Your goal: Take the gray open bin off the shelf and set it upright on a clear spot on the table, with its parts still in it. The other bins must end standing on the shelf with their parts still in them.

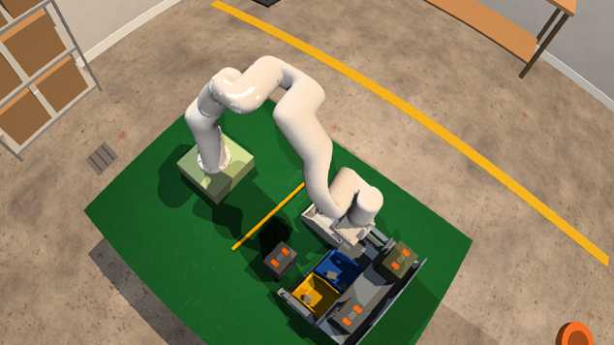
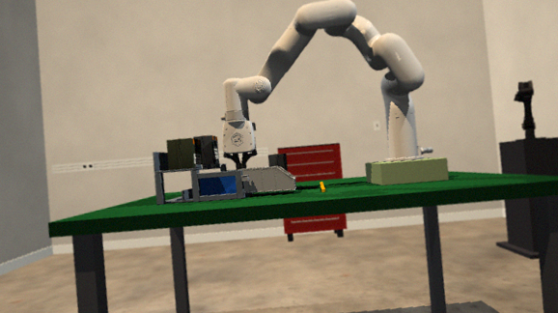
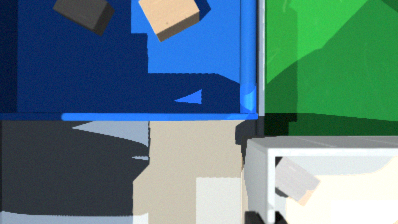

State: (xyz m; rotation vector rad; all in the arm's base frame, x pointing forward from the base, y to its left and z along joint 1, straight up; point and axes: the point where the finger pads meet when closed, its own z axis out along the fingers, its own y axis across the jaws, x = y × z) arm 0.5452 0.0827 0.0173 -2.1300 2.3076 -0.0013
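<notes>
A smooth green table [image 1: 143, 216] [image 2: 280, 208] [image 3: 345, 60] is spreading beneath everything, and the glossy white arm [image 1: 303, 130] [image 2: 289, 49], all rounded tubes, is arching over it. Toward four o'clock in the top view, an angular gray shelf [image 1: 387, 307] [image 2: 157, 178] is standing on the tabletop. The gray open bin [image 1: 319, 226] [image 2: 267, 180] [image 3: 320, 142], thin-walled with a sloping front, is sitting upright at the shelf's lower level, jutting out past its post toward the arm's base; the arm is covering much of it from above, so whether its underside is touching the table is hard to make out. Beside it, toward five o'clock from above, a blue bin [image 1: 336, 270] [image 2: 217, 185] [image 3: 200, 116] is standing, and a yellow bin [image 1: 317, 295] is following. An olive box [image 1: 396, 261] [image 2: 181, 153] and a dark box [image 1: 350, 316] are resting on the upper deck, both boxy and orange-marked. The gripper [image 1: 352, 231] [image 2: 240, 165] [image 3: 267, 217] is holding its black fingers narrow, closed astride the gray bin's wall; its tips are nearly cut off at six o'clock in the wrist view. A pale gray block [image 3: 297, 181] is lying inside the gray bin, partly washed out by glare, while a tan block [image 3: 169, 17] is lying in the blue one.
</notes>
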